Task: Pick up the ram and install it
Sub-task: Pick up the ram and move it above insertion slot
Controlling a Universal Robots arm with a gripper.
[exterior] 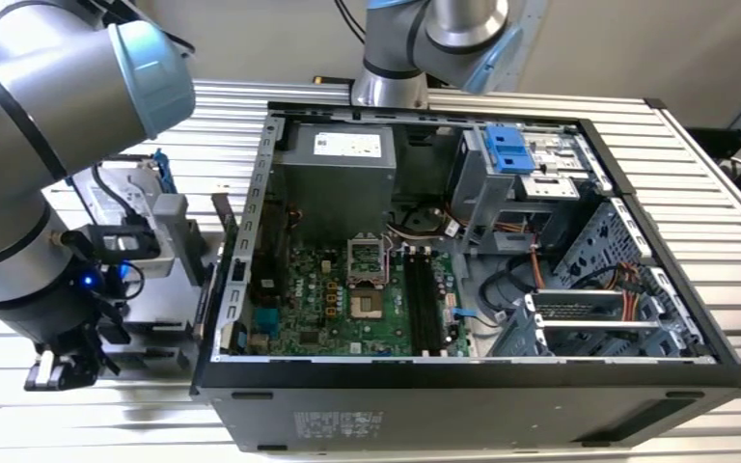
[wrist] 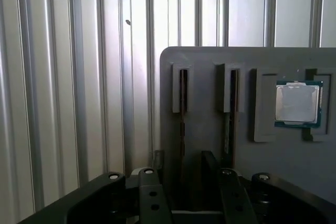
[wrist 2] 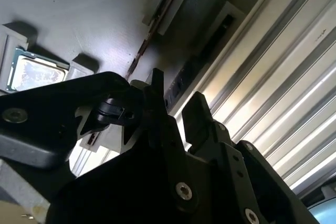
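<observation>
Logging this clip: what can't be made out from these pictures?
- First wrist view: the ram stands edge-on in the gray holder, chips unseen; its lower end disappears among the fingers.
- Exterior view: the arm covers part of the holder.

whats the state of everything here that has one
gripper: open, holding nothing
ram sticks: both on edge in slots of the grey holder
cpu: seated in a holder recess
computer case: side open
motherboard ram slots: look empty
</observation>
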